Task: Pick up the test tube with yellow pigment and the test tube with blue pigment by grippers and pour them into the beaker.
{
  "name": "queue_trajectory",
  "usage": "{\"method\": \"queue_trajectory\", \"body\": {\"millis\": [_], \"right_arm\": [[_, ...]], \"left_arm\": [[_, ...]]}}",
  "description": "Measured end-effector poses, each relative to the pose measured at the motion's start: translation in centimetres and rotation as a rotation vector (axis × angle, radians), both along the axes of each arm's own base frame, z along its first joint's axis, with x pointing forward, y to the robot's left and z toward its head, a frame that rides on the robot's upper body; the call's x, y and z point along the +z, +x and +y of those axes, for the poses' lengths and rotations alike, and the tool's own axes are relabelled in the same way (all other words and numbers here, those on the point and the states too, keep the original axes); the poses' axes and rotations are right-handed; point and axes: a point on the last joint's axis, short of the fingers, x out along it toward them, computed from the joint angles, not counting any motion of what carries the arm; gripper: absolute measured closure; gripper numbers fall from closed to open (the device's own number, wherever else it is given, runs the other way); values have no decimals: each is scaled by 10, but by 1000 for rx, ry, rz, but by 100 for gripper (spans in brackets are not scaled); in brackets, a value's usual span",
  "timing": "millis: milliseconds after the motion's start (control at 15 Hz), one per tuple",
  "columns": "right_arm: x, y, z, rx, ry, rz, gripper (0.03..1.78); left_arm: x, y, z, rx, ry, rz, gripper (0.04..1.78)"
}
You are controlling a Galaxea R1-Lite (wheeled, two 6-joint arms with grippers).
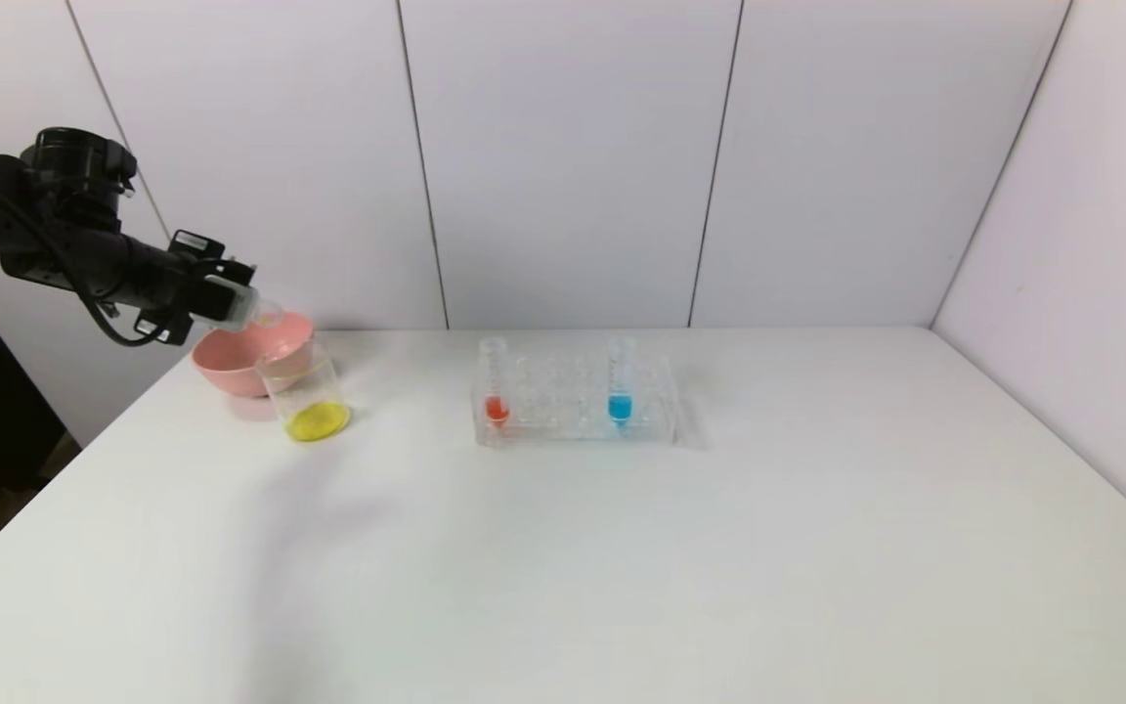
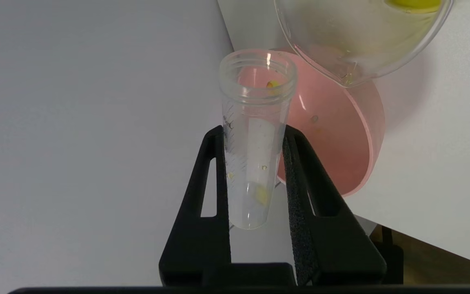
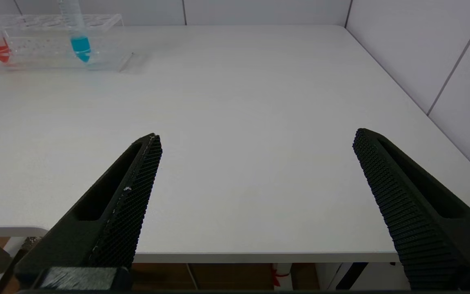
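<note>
Left end effector (image 2: 255, 179) pinches near-empty yellow tube (image 2: 253, 143) over pink bowl (image 1: 250, 357), beside beaker (image 1: 309, 391). Blue tube (image 1: 620, 386) upright in rack (image 1: 573, 401), mid-table; right end effector (image 3: 255, 192), spread wide, looks nearer.

Yellow liq in beaker (image 1: 314, 396) — pink bowl (image 1: 248, 357)

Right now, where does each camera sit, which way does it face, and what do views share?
Head: high, facing down at the white table; left arm shows.
Left wrist: behind the left claw gripping the near-empty yellow-stained clear tube, facing the pink bowl and clear glass beaker.
Right wrist: behind the open right claw at the table's edge.
Shared: head and right wrist show the blue-liquid tube.
</note>
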Motion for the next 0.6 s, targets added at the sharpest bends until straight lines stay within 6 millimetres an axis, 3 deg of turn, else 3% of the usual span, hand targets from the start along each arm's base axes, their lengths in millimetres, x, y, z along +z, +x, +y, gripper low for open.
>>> {"method": "queue_trajectory", "body": {"millis": [267, 600], "right_arm": [[0, 0, 0, 0, 0, 0, 10], [0, 0, 0, 0, 0, 0, 10]], "left_arm": [[5, -2, 0, 74, -150, 19, 140], [12, -6, 0, 176, -525, 100, 140]]}}
